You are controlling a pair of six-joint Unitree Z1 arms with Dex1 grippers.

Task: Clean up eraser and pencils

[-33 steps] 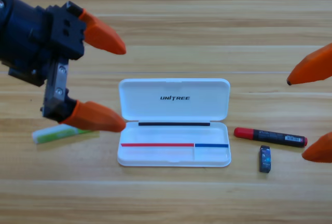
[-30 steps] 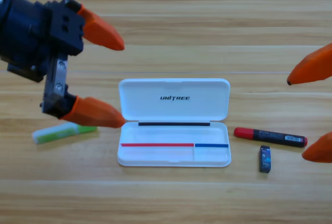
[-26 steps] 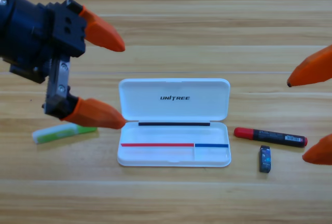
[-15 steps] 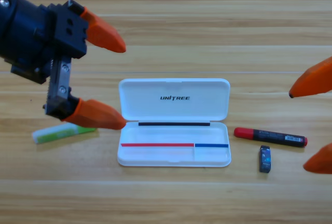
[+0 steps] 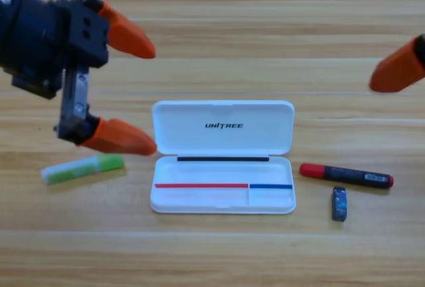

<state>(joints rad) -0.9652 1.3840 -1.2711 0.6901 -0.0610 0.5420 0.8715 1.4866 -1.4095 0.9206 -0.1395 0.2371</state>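
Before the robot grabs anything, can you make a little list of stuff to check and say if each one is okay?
1. White case lid open, tray ready: ok.
2. Green-and-white bar lying free left of the case: ok.
3. Red-and-black pen lying free right of the case: ok.
4. Eraser free, just below the pen, apart from it: ok.
5. Left pincer open wide, holding nothing, above the bar: ok.
6. Right pincer at the right edge, only one orange tip showing; open or shut: cannot tell.

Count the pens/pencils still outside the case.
2. The green-and-white stick lies left of the white case, below the left gripper; the red-and-black pen lies right of it.
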